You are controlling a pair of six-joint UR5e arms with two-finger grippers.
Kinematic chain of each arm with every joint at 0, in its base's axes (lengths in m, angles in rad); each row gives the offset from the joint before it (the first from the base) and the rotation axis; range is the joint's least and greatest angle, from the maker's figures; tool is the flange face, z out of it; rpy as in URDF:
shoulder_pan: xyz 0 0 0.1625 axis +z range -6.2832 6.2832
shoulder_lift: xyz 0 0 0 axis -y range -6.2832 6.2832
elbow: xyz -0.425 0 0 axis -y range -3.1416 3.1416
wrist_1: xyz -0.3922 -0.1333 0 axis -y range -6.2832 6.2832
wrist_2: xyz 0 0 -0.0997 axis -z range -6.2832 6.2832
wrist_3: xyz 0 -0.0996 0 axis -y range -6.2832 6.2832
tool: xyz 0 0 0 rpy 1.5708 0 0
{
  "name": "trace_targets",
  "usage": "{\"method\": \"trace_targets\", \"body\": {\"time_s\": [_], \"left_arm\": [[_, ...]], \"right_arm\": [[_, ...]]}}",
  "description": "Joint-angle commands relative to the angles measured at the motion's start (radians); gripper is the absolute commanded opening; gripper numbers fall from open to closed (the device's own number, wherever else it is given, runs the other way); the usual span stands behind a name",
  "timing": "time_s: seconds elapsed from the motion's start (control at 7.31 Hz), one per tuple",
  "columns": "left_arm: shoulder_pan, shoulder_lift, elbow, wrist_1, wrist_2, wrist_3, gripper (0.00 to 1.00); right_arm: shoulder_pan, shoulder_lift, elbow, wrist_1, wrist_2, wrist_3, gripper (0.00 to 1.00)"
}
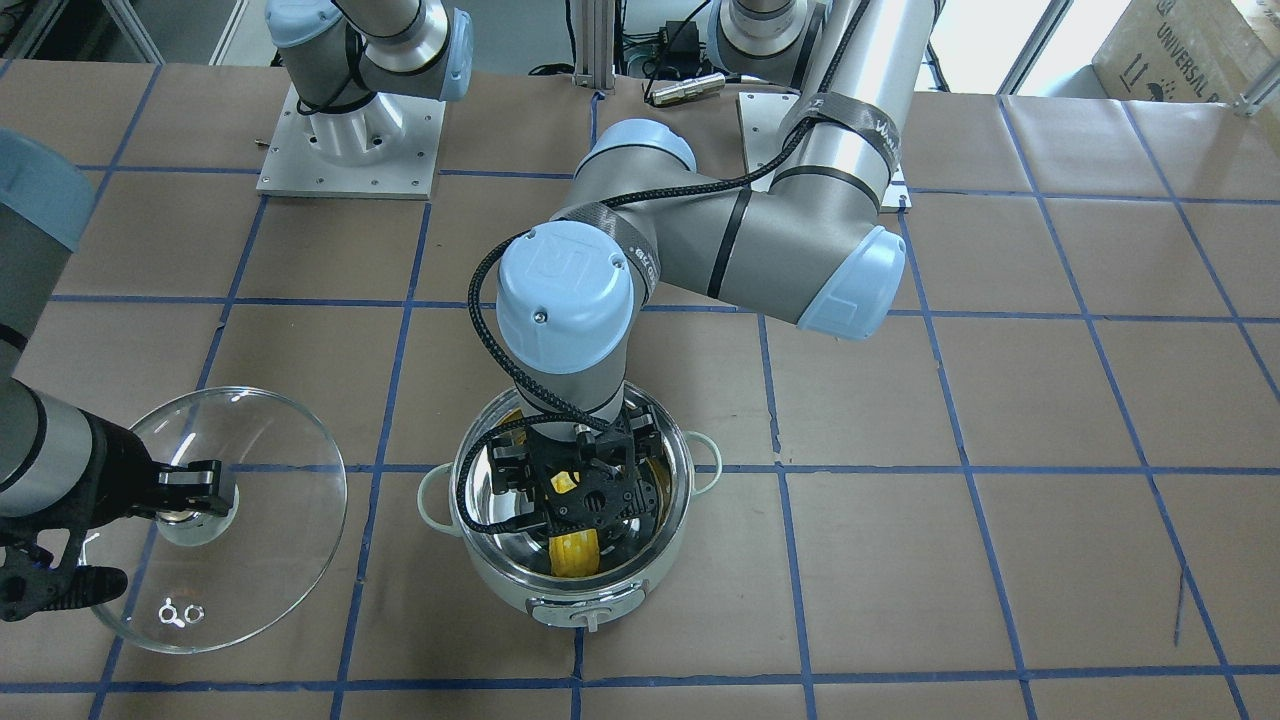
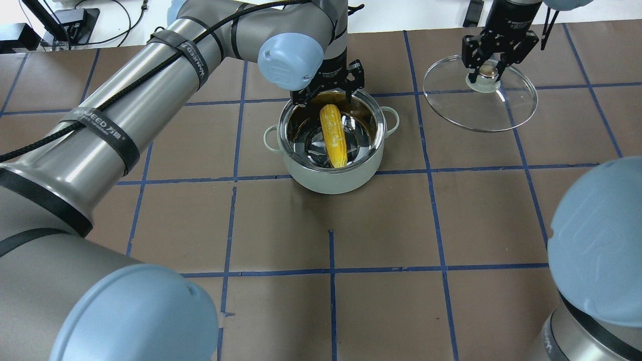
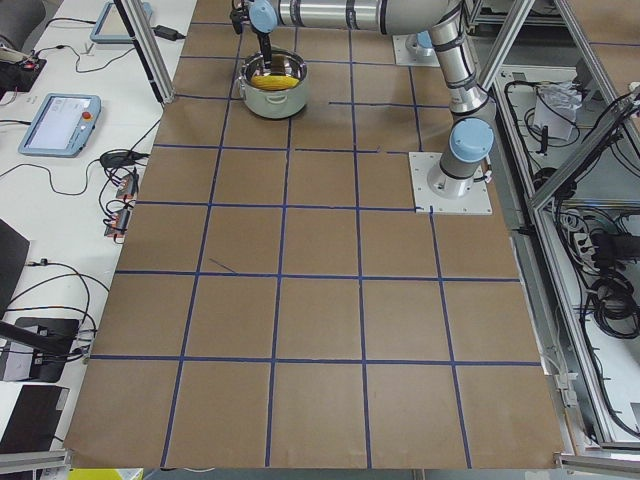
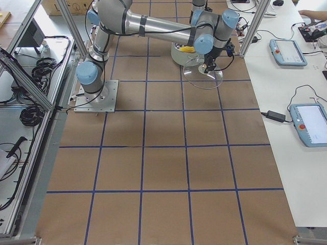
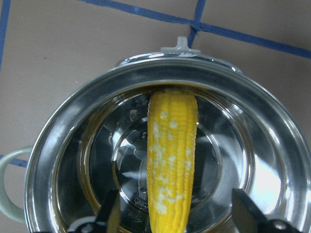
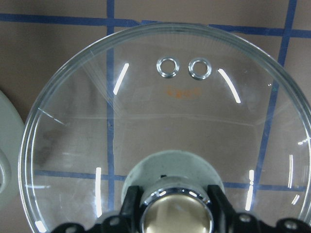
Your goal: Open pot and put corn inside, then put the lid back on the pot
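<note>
The pale mint-white pot (image 2: 331,181) stands open on the table. The yellow corn (image 2: 335,134) lies inside it, leaning across the steel bottom, as the left wrist view (image 5: 172,150) shows. My left gripper (image 2: 328,93) is open just above the pot's far rim, its fingers (image 5: 109,216) apart on either side of the corn's near end, not gripping it. My right gripper (image 2: 489,70) is shut on the knob of the clear glass lid (image 2: 481,108), to the right of the pot. The lid fills the right wrist view (image 6: 165,121), with its two vent rings (image 6: 184,68).
The table is brown paper with a blue tape grid (image 2: 331,271). The left arm's forearm (image 2: 150,90) reaches across the left half towards the pot. The pot's control knob (image 1: 590,620) faces the operators' side. Tablets and cables (image 4: 286,51) lie on side benches.
</note>
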Motion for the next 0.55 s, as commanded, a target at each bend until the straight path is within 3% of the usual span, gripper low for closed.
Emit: {"method": "trace_targets", "body": {"time_s": [0.0,0.14,0.41], "left_arm": [[0.031,0.029,-0.01,-0.009,0.005,0.172,0.99],[0.074,0.059,-0.034,-0.011,0.002,0.251,0.99],[0.187,0.191,-0.178,-0.017,-0.003,0.392,1.0]], "right_arm": [[0.002,-0.009,-0.002,0.002,-0.001,0.004,0.09],[0.021,-0.029,-0.019,0.006,-0.001,0.024,0.09],[0.135,-0.063,-0.01,0.005,-0.003,0.114,0.09]]}}
